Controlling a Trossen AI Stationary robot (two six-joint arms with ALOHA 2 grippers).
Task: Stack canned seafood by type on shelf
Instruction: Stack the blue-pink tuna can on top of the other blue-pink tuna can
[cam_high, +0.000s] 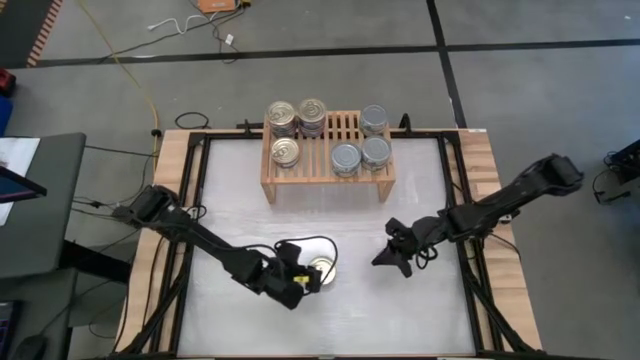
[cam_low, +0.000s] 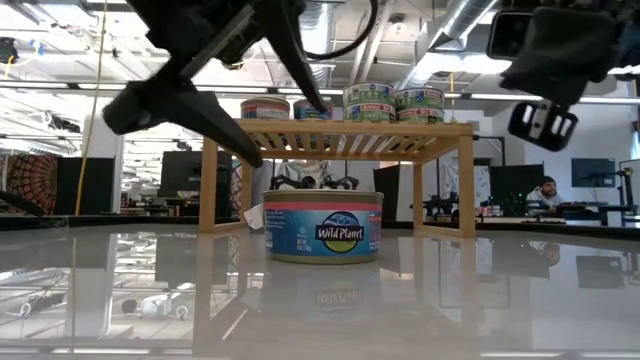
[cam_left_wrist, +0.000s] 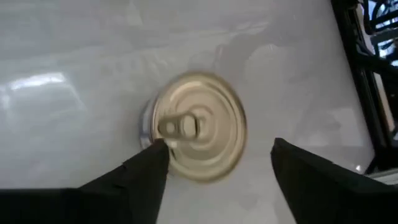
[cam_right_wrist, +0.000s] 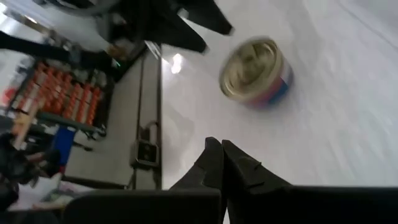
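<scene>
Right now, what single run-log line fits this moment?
left pincer: open, over gold-topped round tin on white table | right pincer: shut, empty | light-wood slatted shelf: gold tins left, silver tins right

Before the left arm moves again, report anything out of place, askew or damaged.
One gold-topped can stands alone on the table, apart from the others up on the shelf. It sits upright and looks undamaged. The left gripper is open over it; the right gripper is shut, apart from it. Nothing looks spilled or tipped.
</scene>
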